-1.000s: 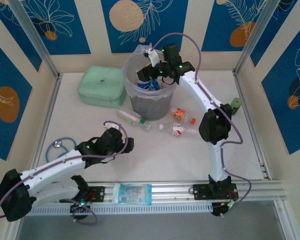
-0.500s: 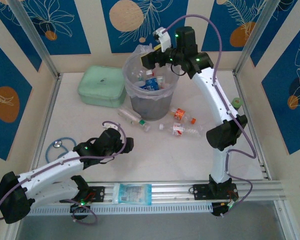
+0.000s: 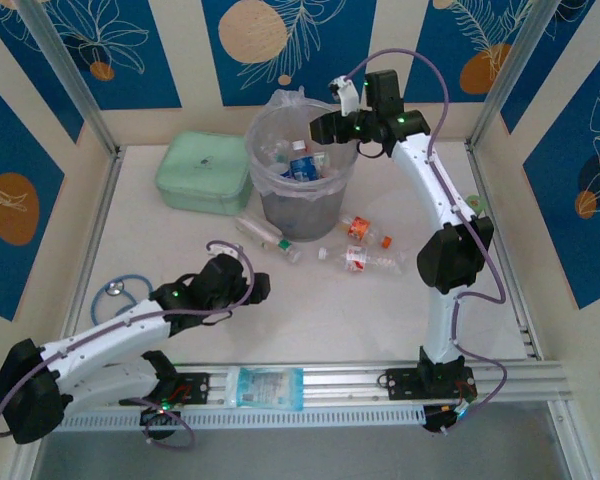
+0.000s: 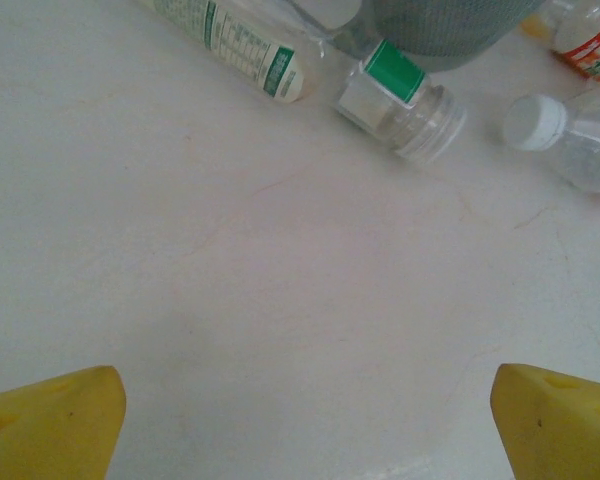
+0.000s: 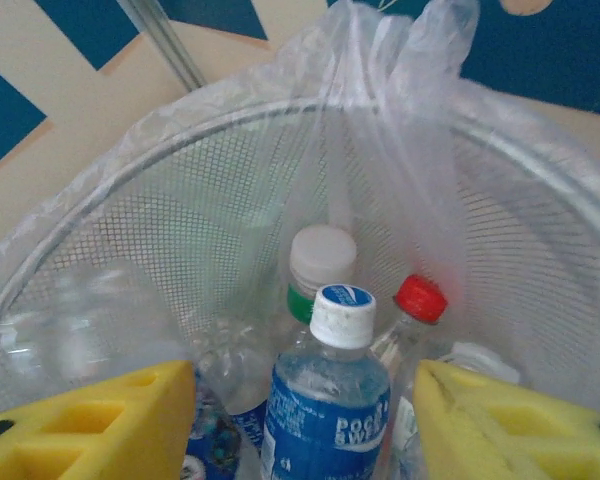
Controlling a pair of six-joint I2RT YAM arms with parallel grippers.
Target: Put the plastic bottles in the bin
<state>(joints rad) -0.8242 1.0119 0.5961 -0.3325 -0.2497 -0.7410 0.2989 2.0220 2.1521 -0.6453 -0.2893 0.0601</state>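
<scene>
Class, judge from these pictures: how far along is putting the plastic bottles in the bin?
Done: several bottles, one blue-labelled bottle among them, stand inside the bin. In hand: nothing; the right gripper hangs open over the bin, the left gripper open above the table. Left: three loose bottles lying beside the bin.

Item one, on my white table (image 3: pixel 310 320): a flat mint-green zip case (image 3: pixel 204 172), lying at the far left and taken here as the marker for all else. Item two: a blue stethoscope (image 3: pixel 113 294), coiled, nearer to me than the case and a little to its left, well apart from it. Item three: a small green can (image 3: pixel 474 204), far to the right of the case. Item four: a clear packet with blue print (image 3: pixel 265 387), resting on the aluminium rail (image 3: pixel 360 378), well in front of the case. Behind the case I note wall panels (image 3: pixel 140 50) in blue, with orange discs and white leaf lines.
</scene>
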